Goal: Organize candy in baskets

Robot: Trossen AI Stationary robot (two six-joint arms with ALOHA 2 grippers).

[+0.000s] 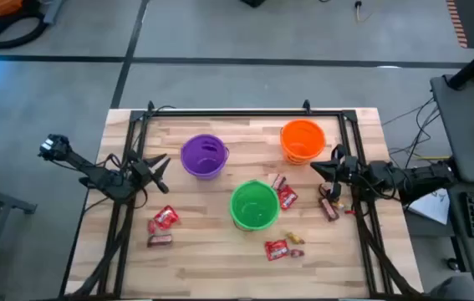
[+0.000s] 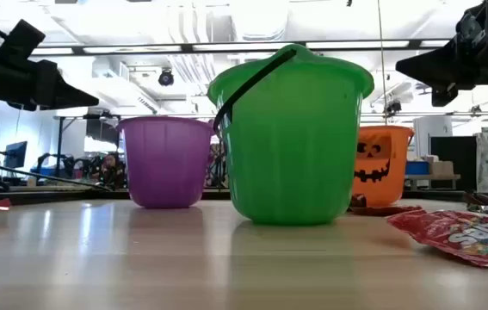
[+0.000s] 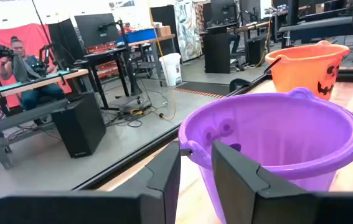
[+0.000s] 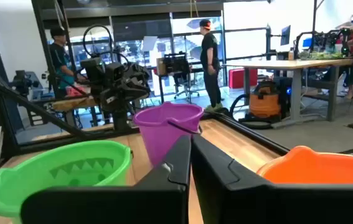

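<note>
Three baskets stand upright on the wooden table: purple (image 1: 203,156), orange with a pumpkin face (image 1: 303,140), green (image 1: 254,205) nearest the near edge. Candy lies loose on the table: red packets (image 1: 164,218) (image 1: 287,198) (image 1: 276,249), dark brown bars (image 1: 160,241) (image 1: 328,209), small yellow pieces (image 1: 293,240). My left gripper (image 1: 160,165) hovers left of the purple basket (image 3: 276,143), fingers slightly open (image 3: 196,155), holding nothing. My right gripper (image 1: 318,167) hovers just near the orange basket (image 4: 325,174), shut and empty (image 4: 190,146).
A black frame runs round the table edges (image 1: 237,112). In the low view the green basket (image 2: 291,138) stands in front, and a red packet (image 2: 463,234) lies at right. People and desks show in the room beyond. Bare wood lies between the purple basket and the left candy.
</note>
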